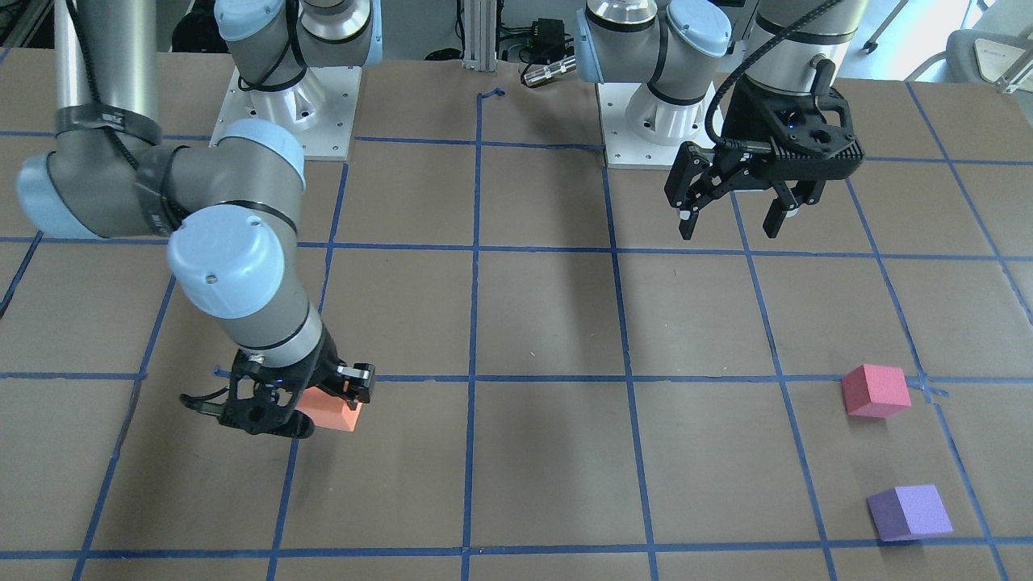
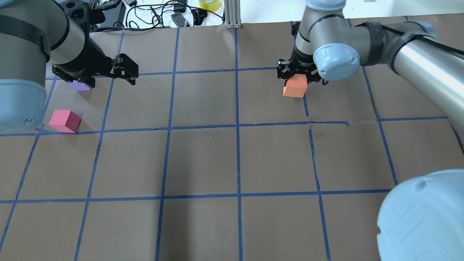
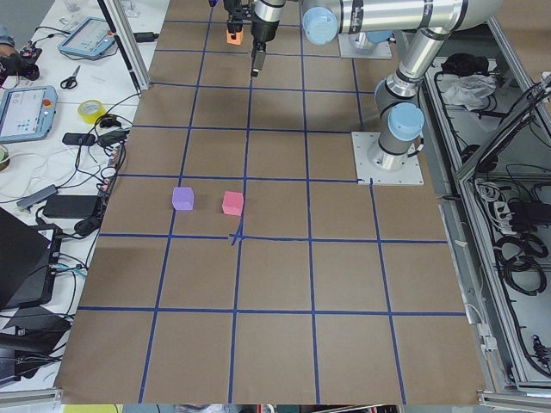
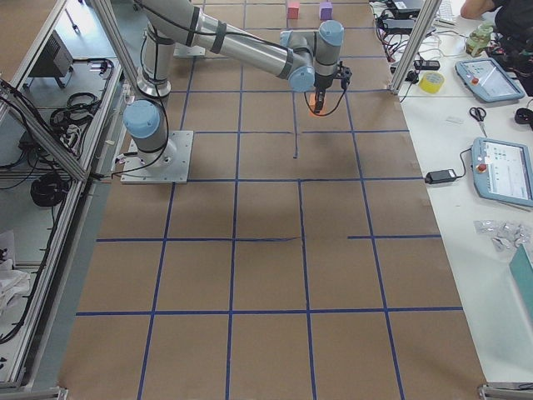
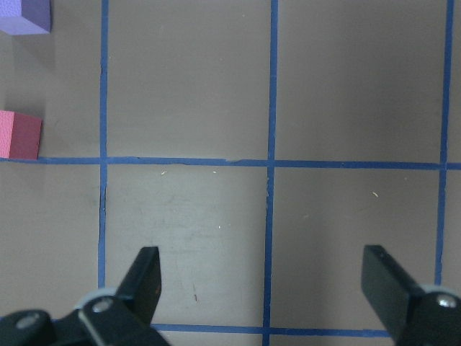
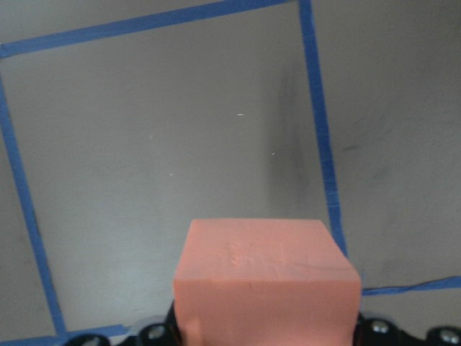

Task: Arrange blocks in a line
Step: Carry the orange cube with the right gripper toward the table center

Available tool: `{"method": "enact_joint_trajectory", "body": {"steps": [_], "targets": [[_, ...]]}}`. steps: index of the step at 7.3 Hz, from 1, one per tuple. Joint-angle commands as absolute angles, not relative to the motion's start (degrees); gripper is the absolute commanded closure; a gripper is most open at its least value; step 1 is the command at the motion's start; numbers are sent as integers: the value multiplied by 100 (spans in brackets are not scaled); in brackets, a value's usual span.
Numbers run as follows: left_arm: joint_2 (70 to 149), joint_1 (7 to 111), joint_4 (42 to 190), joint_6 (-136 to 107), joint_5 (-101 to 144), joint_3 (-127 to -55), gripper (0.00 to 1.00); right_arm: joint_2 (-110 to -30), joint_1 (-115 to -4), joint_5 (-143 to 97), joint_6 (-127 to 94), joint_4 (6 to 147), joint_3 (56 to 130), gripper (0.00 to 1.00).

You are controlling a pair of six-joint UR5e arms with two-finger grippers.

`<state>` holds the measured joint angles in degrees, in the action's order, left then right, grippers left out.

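My right gripper (image 1: 327, 406) is shut on the orange block (image 1: 337, 413), holding it clear of the table. The block also shows in the overhead view (image 2: 295, 87) and fills the bottom of the right wrist view (image 6: 266, 277). The pinkish-red block (image 1: 876, 391) and the purple block (image 1: 910, 512) sit on the table near each other, apart. My left gripper (image 1: 734, 222) is open and empty, raised well above the table. In the overhead view the left gripper (image 2: 105, 78) partly hides the purple block (image 2: 80, 86); the pinkish-red block (image 2: 65, 120) lies nearer me.
Blue tape lines (image 2: 237, 125) form a grid on the brown table. Both arm bases (image 1: 282, 105) stand at the robot's edge. Cables and a yellow tape roll (image 2: 209, 4) lie beyond the far edge, by an aluminium post (image 2: 232, 14).
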<state>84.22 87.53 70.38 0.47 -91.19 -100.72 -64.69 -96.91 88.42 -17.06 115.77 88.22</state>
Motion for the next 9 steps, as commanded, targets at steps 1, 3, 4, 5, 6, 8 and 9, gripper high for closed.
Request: {"method": "enact_joint_trajectory", "body": {"steps": [1, 3, 4, 5, 6, 8, 9], "targets": [[8437, 8763, 7022, 62, -9114, -10081, 0, -5927, -10482, 8842, -2399, 11601, 8168, 100], [8377, 8780, 7084, 61, -9140, -10194, 0, -5478, -10809, 8711, -2251, 11715, 7631, 100], [8280, 8789, 7067, 88, -9123, -10291, 0, -5267, -10863, 8693, -2180, 11725, 7472, 100], [8314, 8789, 7075, 88, -9123, -10309, 0, -5143, -10872, 8684, -2180, 11725, 7349, 100], [8314, 8789, 7093, 88, -9149, -10318, 0, -5011, -10872, 8684, -2119, 11733, 7304, 100], [8279, 8798, 7084, 88, -9123, -10292, 0, -4756, -10881, 8666, -1942, 12084, 7129, 100], [8279, 8789, 7084, 97, -9140, -10301, 0, -4677, -10942, 8605, -1934, 12094, 7076, 100]]}}
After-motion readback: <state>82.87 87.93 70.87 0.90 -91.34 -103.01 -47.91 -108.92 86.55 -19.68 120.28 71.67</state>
